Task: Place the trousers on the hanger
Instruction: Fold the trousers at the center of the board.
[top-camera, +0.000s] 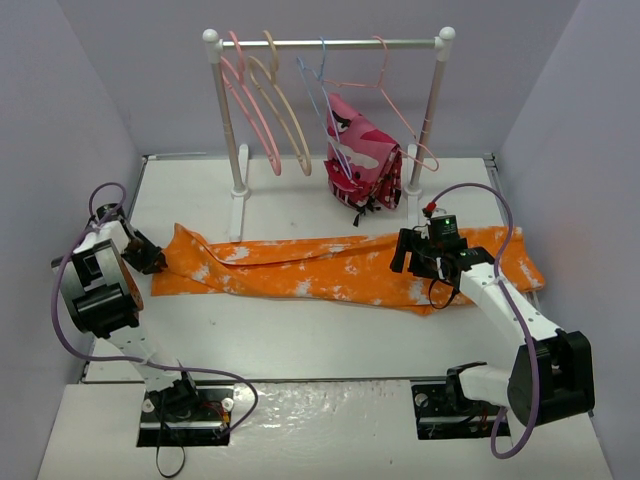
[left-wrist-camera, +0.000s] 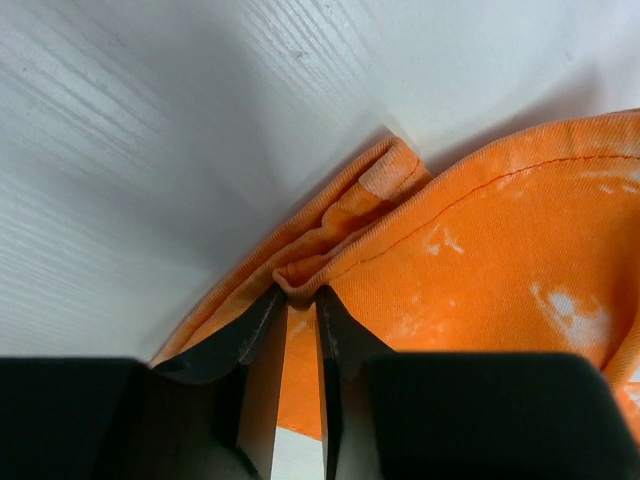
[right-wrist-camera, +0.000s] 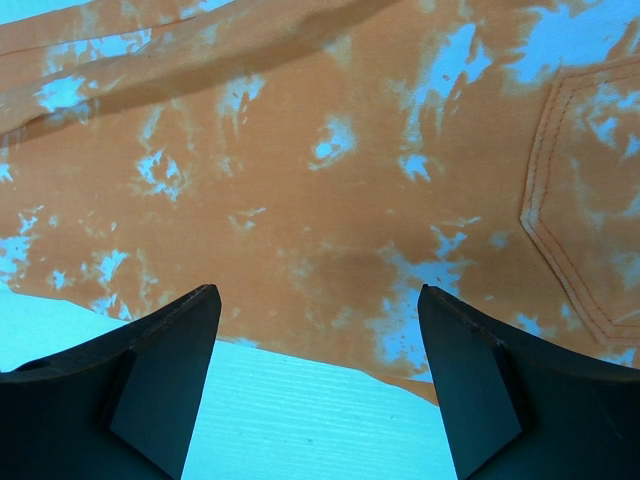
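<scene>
The trousers (top-camera: 340, 265) were laid flat across the middle of the top view; the hanger (top-camera: 250, 115) was hung on the rail (top-camera: 330, 43), upper left. The left gripper (left-wrist-camera: 297, 292) was pinched onto their hem fold, while the right gripper (right-wrist-camera: 318, 292) was held spread wide above them, nothing grasped

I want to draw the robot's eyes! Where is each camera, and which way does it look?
Top camera: high behind the robot, looking down at the table, the rack and the trousers; left arm and right arm show.
Left wrist camera: on the left arm, looking along the left end effector, which pinches the trousers' hem; two dark fingers show.
Right wrist camera: looking down past the open right end effector at the trousers.
Shared: all three see the trousers.
</scene>
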